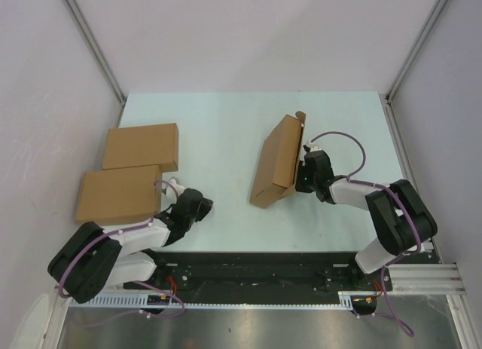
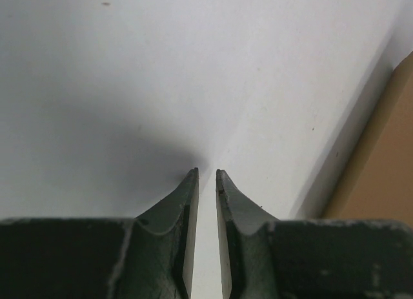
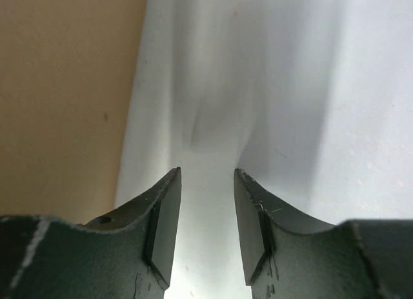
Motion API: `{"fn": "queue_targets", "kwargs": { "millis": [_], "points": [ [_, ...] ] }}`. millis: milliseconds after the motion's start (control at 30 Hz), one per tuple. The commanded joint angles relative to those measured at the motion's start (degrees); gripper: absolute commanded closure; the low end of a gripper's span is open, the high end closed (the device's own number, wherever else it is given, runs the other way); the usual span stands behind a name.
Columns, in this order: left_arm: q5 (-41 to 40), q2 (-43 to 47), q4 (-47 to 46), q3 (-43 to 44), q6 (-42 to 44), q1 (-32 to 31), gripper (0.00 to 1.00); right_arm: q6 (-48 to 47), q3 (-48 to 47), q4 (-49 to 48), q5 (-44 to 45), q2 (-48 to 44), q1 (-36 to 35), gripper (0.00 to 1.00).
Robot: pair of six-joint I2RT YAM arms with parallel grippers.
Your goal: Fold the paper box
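On the left side of the counter (image 1: 226, 115) lie two flat brown boxes. The far flat box (image 1: 141, 145) and the near flat box (image 1: 118, 194) sit close together, and their corners seem to meet. Both look shut.

The left arm (image 1: 113, 247) is bent low at the near edge, just beside the near flat box. Its left end effector (image 2: 206, 173) points down at the bare counter. The two fingers are almost together, with only a thin gap between them, and I can see the counter through that gap. It holds nothing. In the left wrist view a bit of brown card shows at the right edge.

Past the middle, a little to the right, is the paper box (image 1: 277, 157). It is well apart from the two flat boxes. It does not lie flat. It is tipped up on one long side, with its wide brown face turned to the left. A small flap (image 1: 301, 117) sticks up at its far end.

Just beside the paper box, on its right, is the right end effector (image 3: 206, 173). Its fingers are apart, wider than the left ones, with only counter between them. It holds nothing. The brown card fills the left of its view. I cannot tell if a finger touches the card.

The right arm (image 1: 392, 213) bends back to the near right corner.
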State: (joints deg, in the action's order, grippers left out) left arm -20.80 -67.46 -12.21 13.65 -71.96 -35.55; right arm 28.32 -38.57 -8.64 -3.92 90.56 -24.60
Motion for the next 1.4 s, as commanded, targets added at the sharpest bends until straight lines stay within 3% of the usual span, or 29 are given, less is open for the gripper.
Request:
{"fn": "queue_targets", "kwargs": {
  "millis": [0, 267, 500, 833, 1367],
  "points": [
    [-1.61, -3.37, -0.27, 5.68, 0.95, 0.04, 0.78, -1.6, 1.31, 11.27, 3.92, -2.14, -0.19, 0.55],
    [-0.04, -12.51, -1.94, 20.16, 4.11, 0.22, 0.77, -1.51, -4.31, 16.2, 6.82, -8.73, -0.19, 0.52],
    [6.81, -25.24, -3.35, 30.99, 5.78, 0.22, 0.78, -2.21, -11.18, 18.22, 7.0, -6.55, -1.33, 0.51],
    [10.86, -28.43, -5.63, 31.96, 4.99, 0.04, 0.78, -2.04, -12.94, 16.82, 6.39, -5.75, -1.77, 0.5],
    [10.51, -27.02, -4.75, 33.81, 7.98, 0.92, 0.77, -2.74, -19.35, 17.7, 6.12, -2.32, -3.17, 0.46]
  ]
}}
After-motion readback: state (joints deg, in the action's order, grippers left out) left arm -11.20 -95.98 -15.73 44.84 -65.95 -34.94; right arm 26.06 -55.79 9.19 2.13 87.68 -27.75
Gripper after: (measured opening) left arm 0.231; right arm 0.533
